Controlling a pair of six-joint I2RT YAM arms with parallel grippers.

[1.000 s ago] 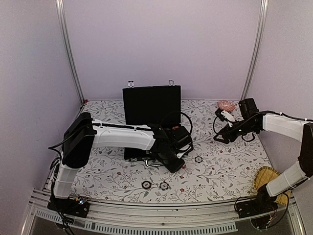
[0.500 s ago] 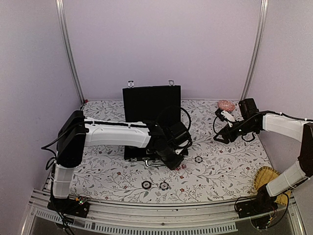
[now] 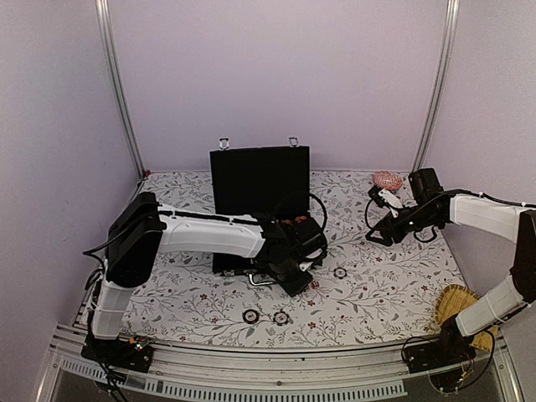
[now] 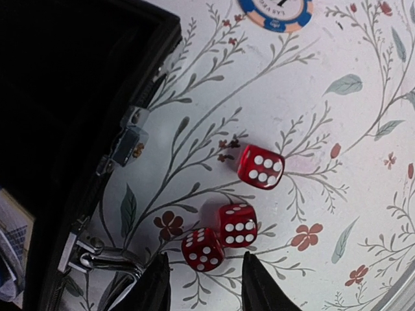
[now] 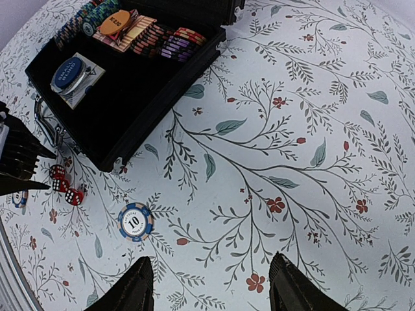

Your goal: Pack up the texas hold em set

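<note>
While logging dice (image 4: 237,225): found all three red ones on worktop (image 4: 311,116) just off briefcase (image 4: 65,97) front edge, by latch (image 4: 130,139). Noted left hand (image 4: 204,285) open, empty, poised w/ nearest die (image 4: 202,249) just ahead of its gap; right hand (image 5: 214,291) open, empty, well right of briefcase. Judged hard, light, slick plastic, apt to roll if pinched on corners. Best gripped across opp. flat faces, singly. No long axis per cube; row slanting away from briefcase front.
</note>
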